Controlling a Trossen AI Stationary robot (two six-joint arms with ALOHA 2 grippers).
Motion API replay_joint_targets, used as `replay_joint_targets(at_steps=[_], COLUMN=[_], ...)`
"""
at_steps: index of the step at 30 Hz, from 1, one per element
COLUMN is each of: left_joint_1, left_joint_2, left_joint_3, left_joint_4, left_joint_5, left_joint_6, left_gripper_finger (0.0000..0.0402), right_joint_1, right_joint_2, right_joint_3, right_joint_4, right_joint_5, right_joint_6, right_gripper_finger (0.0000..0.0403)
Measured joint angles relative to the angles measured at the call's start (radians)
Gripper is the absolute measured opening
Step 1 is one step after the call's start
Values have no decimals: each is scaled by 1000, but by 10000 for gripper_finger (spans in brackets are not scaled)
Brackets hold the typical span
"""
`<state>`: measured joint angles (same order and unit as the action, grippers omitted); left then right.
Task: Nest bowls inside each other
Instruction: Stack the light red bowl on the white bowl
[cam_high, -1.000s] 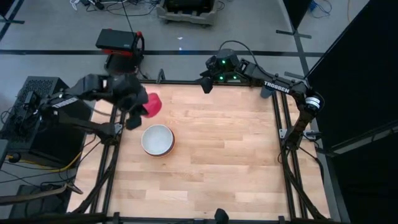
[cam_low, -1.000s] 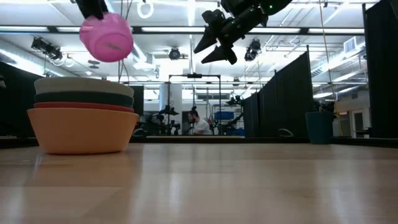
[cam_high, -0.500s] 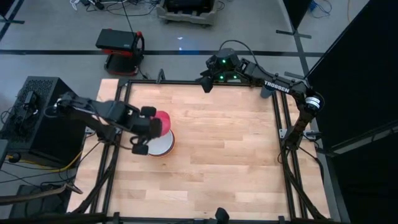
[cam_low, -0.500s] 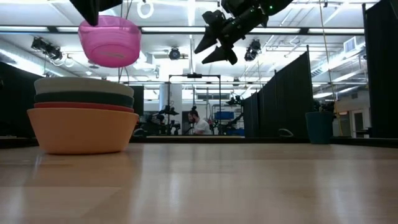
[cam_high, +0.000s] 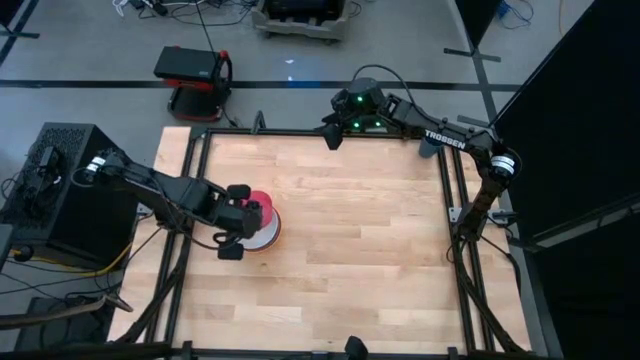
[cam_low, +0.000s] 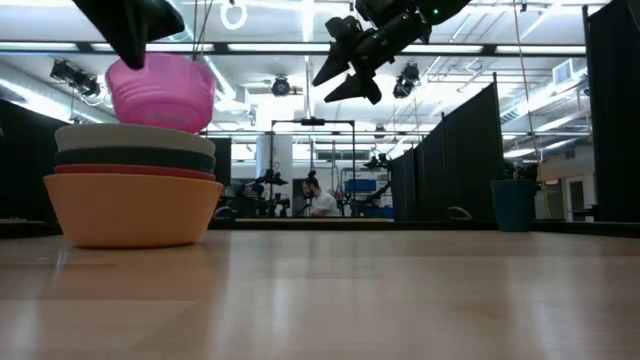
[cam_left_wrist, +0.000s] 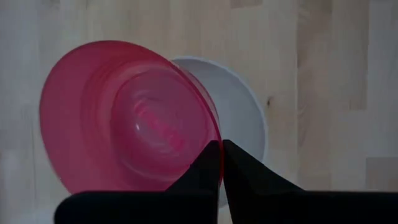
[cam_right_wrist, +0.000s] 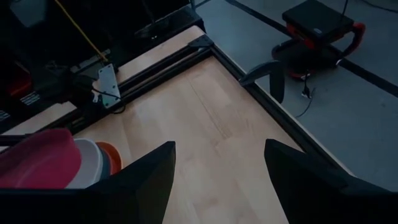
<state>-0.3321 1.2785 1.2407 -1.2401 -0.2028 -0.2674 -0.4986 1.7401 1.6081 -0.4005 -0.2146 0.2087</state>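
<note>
Wood-plank table (cam_high: 380, 250), dim hall behind, left end effector (cam_left_wrist: 221, 163) clamping pink bowl (cam_low: 160, 92), right end effector (cam_right_wrist: 217, 180) spread.

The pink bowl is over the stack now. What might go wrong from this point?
1. The pink bowl hangs above the white bowl and sits off to one side in the left wrist view; released now, it might land on the rim and tip instead of nesting.
2. The left gripper pinches only the bowl's rim, so the bowl might swing or slip.
3. Pushing down off-centre might shift the stack's orange bowl.
</note>
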Motion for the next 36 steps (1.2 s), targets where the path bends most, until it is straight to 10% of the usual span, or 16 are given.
replay_joint_targets(at_steps=[21, 36], left_joint_1=[-27, 137], left_joint_2=[7, 139], left_joint_3=[-224, -228], left_joint_4=[235, 436], left_joint_5=[58, 109], left_joint_6=[-88, 127], left_gripper_finger=[0, 0], right_joint_1=[2, 2], right_joint_2=[0, 0], right_joint_3=[0, 0], right_joint_4=[-8, -10], right_joint_5=[-9, -10], right_joint_6=[1, 34], right_gripper_finger=[233, 233])
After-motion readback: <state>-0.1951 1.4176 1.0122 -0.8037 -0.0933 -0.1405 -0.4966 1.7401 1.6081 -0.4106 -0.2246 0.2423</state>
